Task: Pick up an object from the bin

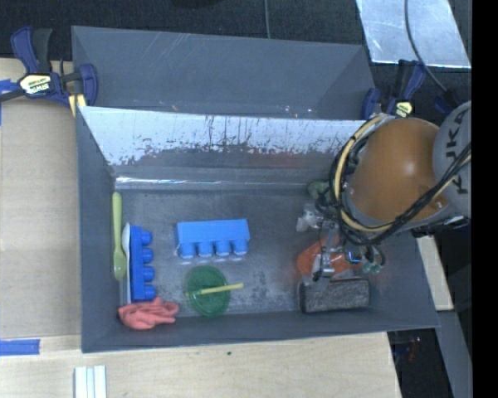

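The jaws hung over an orange thing [308, 260] above a grey block [336, 296]; their state couldn't be told.

The arm [453, 160] reaches in from the right, its wrist capped by a rounded orange cover [394, 172] ringed with black and yellow cables [346, 166]. Under the cover the pincer [325, 264] hangs low, pointing down and slightly leftward, at lower right.
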`<state>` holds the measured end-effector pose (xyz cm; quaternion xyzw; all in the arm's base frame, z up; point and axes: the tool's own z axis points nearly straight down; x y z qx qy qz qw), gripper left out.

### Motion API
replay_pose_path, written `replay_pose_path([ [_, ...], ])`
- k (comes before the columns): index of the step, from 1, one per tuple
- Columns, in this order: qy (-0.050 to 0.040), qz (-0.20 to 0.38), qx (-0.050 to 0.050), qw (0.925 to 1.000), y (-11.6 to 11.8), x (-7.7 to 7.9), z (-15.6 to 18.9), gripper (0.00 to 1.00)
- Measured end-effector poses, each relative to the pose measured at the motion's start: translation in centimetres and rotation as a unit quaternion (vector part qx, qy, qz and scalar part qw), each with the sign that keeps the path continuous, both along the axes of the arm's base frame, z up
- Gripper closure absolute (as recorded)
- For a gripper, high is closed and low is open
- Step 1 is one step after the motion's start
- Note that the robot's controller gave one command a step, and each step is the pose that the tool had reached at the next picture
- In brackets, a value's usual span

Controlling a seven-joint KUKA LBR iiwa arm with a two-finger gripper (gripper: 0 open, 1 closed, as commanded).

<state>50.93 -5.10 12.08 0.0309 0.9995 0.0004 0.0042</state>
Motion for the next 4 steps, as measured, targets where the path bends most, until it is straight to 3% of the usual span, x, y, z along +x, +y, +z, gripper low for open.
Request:
replay_pose_path([
  [1,-0.0056,-0.019,0.001,0.9998,-2.6,-1.5,-3.8,0.00],
  [2,-0.0087,0.007,0.000,0.9999,-3.0,-0.8,-3.6,1.00],
  [4,-0.0110,0.013,-0.001,0.9998,-3.1,-0.5,-2.7,1.00],
])
